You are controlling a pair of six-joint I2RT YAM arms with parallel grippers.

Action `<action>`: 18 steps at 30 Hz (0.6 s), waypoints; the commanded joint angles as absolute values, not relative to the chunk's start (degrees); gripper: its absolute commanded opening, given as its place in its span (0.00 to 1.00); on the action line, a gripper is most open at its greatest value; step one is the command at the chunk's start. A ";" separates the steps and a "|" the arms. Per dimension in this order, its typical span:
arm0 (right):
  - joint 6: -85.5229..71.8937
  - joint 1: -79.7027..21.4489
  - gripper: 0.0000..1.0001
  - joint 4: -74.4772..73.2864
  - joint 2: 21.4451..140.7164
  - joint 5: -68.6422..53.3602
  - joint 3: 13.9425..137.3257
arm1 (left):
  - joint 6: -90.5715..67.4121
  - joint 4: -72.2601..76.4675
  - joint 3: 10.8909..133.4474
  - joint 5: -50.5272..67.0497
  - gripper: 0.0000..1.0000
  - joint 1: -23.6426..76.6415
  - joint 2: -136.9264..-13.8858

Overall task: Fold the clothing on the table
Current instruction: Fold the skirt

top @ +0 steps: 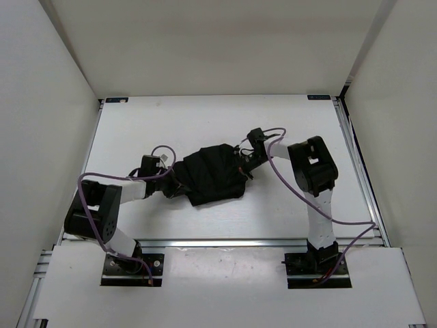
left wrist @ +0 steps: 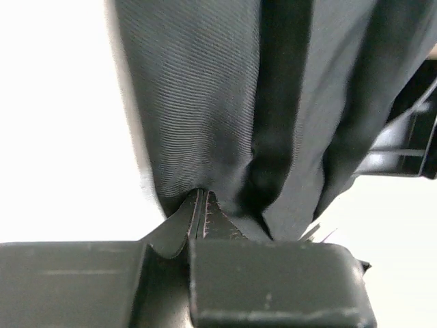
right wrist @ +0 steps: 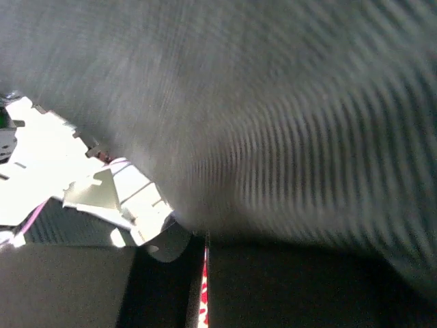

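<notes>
Top camera looks down on table point(top: 205, 116) — wrist cameras hug the clothing point(top: 213, 174).

1. From above, you cannot see the fingertips of the left tool point(top: 179, 183) or the right tool point(top: 243, 168): the black clothing point(top: 213, 174) swallows both.
2. Your right wrist view is blurred; the clothing point(right wrist: 273, 123) fills it and runs off three edges.
3. In the left wrist view, the clothing point(left wrist: 205, 102) is cut off at the top, the fingers point(left wrist: 273, 287) of the left tool at the bottom.

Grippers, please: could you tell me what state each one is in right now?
Left gripper: closed, pinching the clothing.
Right gripper: closed, pinching the clothing.
</notes>
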State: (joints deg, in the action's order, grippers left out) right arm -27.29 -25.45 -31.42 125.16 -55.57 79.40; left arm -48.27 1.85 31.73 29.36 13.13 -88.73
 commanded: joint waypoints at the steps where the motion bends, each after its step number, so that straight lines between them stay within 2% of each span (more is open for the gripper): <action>1: -26.98 -23.82 0.00 -34.98 117.09 -50.11 82.69 | -49.56 1.40 32.51 30.49 0.04 9.94 -83.95; 6: -27.86 -21.63 0.00 -33.05 105.58 -49.75 84.03 | -55.27 6.58 36.47 39.27 0.15 6.25 -79.73; 8: -29.26 -19.69 0.03 -30.86 101.44 -50.97 81.76 | -55.38 7.20 37.79 40.69 0.17 5.45 -78.41; 13: -27.43 -13.64 0.06 -30.50 93.35 -49.40 74.54 | -46.42 -6.55 39.46 33.69 0.22 4.31 -75.15; 16: -24.96 -9.68 0.25 -32.16 88.88 -46.59 69.36 | -36.07 -16.92 40.43 24.56 0.29 5.36 -72.69; 18: -21.55 -7.57 0.35 -35.66 87.02 -41.43 66.29 | -32.72 -21.07 40.61 19.09 0.46 5.36 -70.76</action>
